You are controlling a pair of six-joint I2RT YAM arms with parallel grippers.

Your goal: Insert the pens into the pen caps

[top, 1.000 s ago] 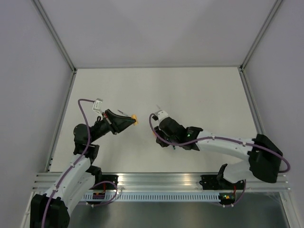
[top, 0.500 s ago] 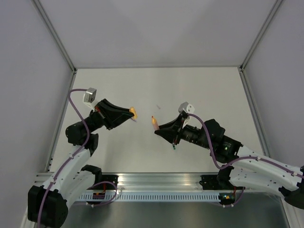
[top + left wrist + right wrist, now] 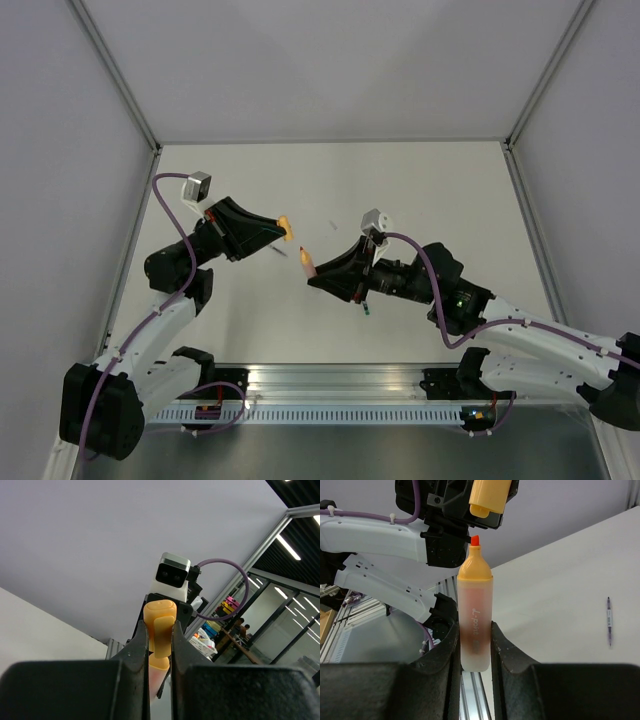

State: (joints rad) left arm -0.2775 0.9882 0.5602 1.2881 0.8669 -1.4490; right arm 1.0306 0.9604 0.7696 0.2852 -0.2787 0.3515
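Observation:
My left gripper (image 3: 283,228) is shut on the orange-yellow pen cap (image 3: 286,224), held in the air; in the left wrist view the cap (image 3: 160,625) sits between the fingers. My right gripper (image 3: 314,274) is shut on the pale orange pen (image 3: 304,262), red tip out and pointing at the cap. In the right wrist view the pen (image 3: 475,600) stands upright in my gripper (image 3: 474,635), its tip a short gap below the cap's (image 3: 490,497) open end. A dark piece with a teal-green end (image 3: 366,308) lies on the table under the right arm; pen or cap, I cannot tell.
The white table (image 3: 440,190) is walled by grey panels with metal posts at left and right. A thin dark sliver (image 3: 609,621) lies on the table in the right wrist view. A metal rail (image 3: 340,378) runs along the near edge by the arm bases.
The right gripper has lifted off the table with the orange pen and moved left toward the cap. The left gripper has moved up with the cap.

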